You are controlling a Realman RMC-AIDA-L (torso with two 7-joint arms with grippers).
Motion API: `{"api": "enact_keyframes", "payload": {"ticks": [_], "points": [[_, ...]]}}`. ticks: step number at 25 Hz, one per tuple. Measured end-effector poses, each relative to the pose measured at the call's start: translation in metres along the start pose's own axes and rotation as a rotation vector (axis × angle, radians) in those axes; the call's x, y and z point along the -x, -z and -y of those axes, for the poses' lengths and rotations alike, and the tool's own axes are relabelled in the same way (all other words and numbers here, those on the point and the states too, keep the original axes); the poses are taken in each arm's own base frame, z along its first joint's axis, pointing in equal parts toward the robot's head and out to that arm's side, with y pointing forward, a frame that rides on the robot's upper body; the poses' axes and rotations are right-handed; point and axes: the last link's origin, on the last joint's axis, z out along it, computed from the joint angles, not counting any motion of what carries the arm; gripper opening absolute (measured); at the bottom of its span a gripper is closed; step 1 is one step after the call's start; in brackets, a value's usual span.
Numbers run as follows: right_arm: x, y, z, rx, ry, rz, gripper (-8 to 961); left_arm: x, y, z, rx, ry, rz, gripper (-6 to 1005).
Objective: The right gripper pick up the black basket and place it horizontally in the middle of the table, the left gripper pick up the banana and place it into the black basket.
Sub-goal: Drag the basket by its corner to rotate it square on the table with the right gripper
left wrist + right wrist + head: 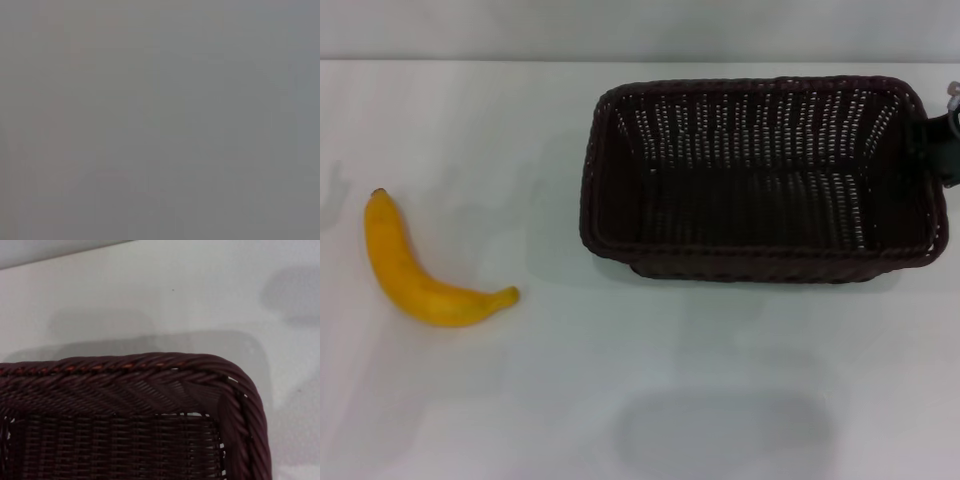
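The black basket (760, 180) stands on the white table (620, 380), and its shadow lies right beside it. My right gripper (938, 145) shows at the right edge of the head view, gripping the basket's right-hand rim. The right wrist view shows a corner of the braided rim (150, 367) close up, with the table (150, 290) beyond it. The basket is empty. The yellow banana (420, 270) lies on the table at the left, well apart from the basket, its dark tip pointing away from me. My left gripper is out of view.
The left wrist view shows only a plain grey surface. The table's far edge (470, 62) runs along the back against a grey wall. Bare white table lies between the banana and the basket.
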Motion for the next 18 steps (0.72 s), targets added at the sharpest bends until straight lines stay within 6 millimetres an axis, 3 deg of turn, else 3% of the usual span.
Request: {"api": "enact_keyframes", "payload": {"ticks": [10, 18], "points": [[-0.006, -0.01, -0.004, -0.124, 0.136, -0.073, 143, 0.0, -0.003, -0.001, 0.002, 0.004, -0.009, 859], [-0.001, -0.006, -0.005, -0.132, 0.145, -0.062, 215, -0.001, 0.002, -0.001, -0.004, 0.006, -0.007, 859]]}}
